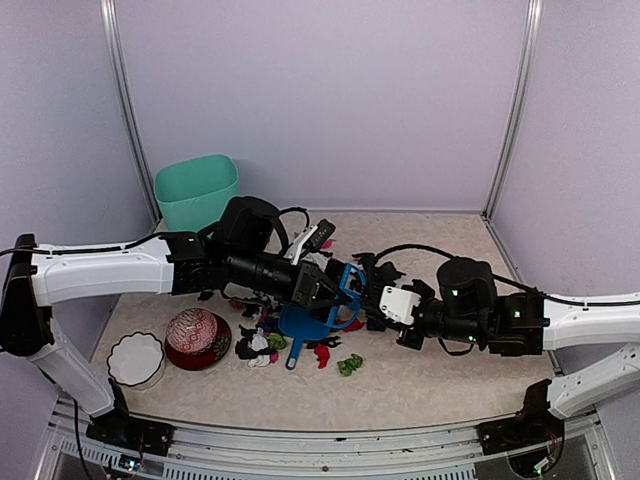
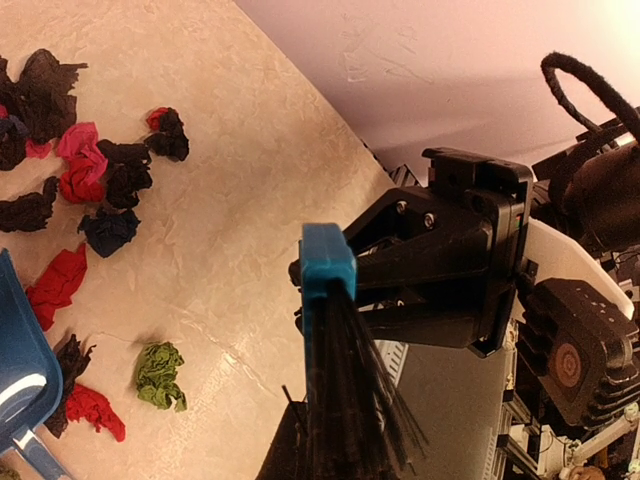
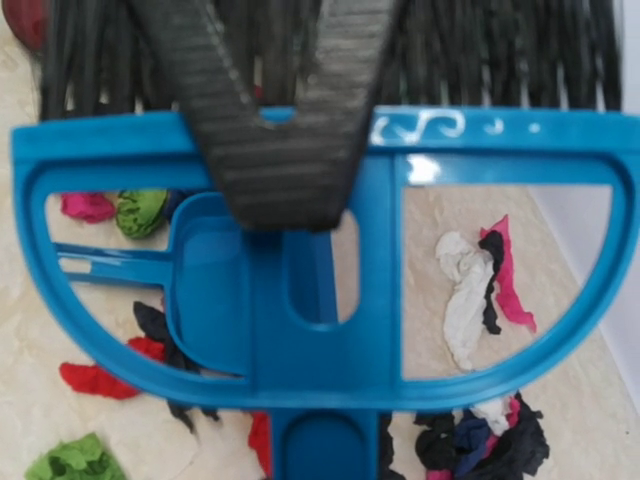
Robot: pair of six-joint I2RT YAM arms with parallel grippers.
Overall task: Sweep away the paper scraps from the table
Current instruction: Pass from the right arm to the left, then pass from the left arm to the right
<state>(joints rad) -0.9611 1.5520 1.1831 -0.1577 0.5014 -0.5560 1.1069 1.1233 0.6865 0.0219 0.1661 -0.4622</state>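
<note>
Coloured paper scraps (image 1: 258,345) are seen strewn on the tabletop (image 1: 430,385) around a blue dustpan (image 1: 300,322); the inside of the green bin (image 1: 195,190) is hidden. A raised mark on the blue brush (image 3: 480,130) cannot be read. The brush is clamped in the jaws of the right gripper (image 3: 288,200). Both arms are stretched low toward the centre. Whether the jaws of the left gripper (image 1: 322,287) are closed cannot be told.

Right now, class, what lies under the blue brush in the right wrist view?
Through the brush's openings show the dustpan, paper scraps and table. Whatever lies beneath its frame and bristles is covered.
</note>
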